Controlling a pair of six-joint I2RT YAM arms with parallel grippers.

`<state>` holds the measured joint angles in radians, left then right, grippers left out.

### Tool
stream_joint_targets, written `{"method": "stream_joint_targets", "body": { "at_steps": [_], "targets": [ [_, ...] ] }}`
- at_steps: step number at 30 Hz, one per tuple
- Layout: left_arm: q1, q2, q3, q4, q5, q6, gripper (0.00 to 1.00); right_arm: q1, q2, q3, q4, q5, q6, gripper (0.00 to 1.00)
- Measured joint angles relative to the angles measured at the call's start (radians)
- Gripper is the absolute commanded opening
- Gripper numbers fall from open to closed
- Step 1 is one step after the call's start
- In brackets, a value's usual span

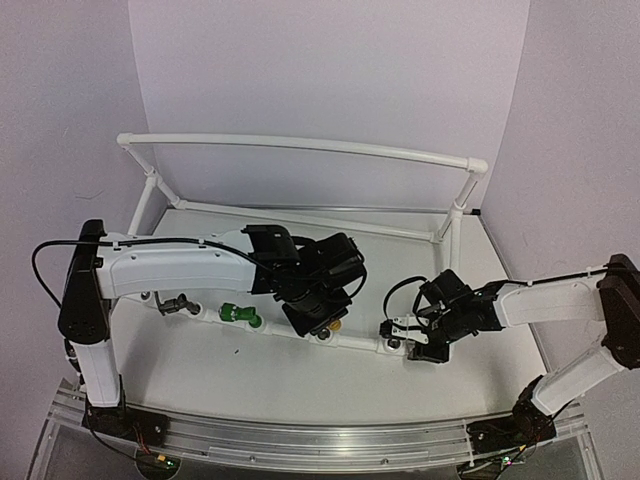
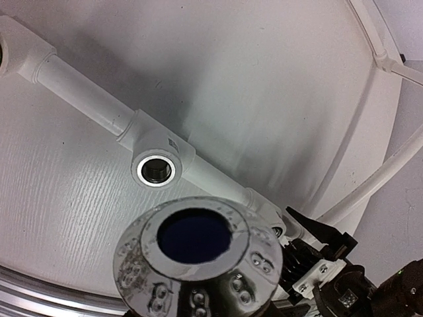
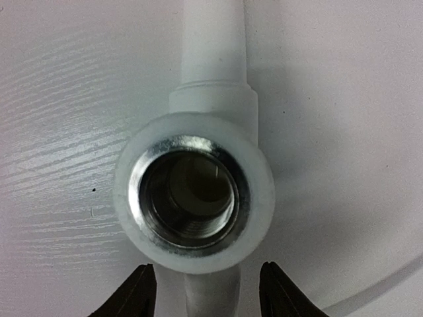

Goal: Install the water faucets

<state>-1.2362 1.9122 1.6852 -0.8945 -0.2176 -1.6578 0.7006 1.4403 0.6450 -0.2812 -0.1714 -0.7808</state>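
**Over the front pipe, brass tap hangs above an open socket**

Down at the front pipe (image 1: 362, 343) two taps are already in place. The grey faucet (image 1: 178, 303) sits at the left end and the green faucet (image 1: 240, 315) is just beside it. Both are on the pipe and look seated, though the threads are hidden.

The brass faucet (image 1: 335, 324) shows as a gold glint under the left gripper (image 1: 322, 316). From the left wrist, its shiny round head fills the foreground, up off the table, above an empty socket (image 2: 153, 170). The fingers are hidden behind it, but a tap hanging in the air like that must be clamped in a narrow grip.

These look like small, rigid metal fittings, dense for their size, with a smooth, slippery finish. I'd hold one across the stout body, never by the thin lever. It needs to stay square to the socket so the threads don't cross.

The right gripper (image 3: 205, 271) is part open. Its fingers straddle the pipe just below the end socket (image 3: 192, 198), with a gap showing on each side. It touches nothing and holds nothing, and looks set to brace the pipe.
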Motion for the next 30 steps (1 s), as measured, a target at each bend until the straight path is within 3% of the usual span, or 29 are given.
{"method": "stream_joint_targets", "body": {
  "at_steps": [3, 5, 30],
  "targets": [
    [0.0, 0.008, -0.001, -0.014, -0.009, -0.014, 0.0, 0.0, 0.017, 0.004, 0.015, -0.013, 0.01, 0.15],
    [0.0, 0.012, -0.001, -0.022, -0.017, -0.019, 0.0, 0.0, 0.023, 0.01, 0.011, -0.017, 0.009, 0.11],
    [0.035, 0.029, -0.082, -0.009, -0.008, -0.053, 0.0, -0.006, 0.043, 0.035, -0.011, -0.032, 0.001, 0.0]
  ]
}}
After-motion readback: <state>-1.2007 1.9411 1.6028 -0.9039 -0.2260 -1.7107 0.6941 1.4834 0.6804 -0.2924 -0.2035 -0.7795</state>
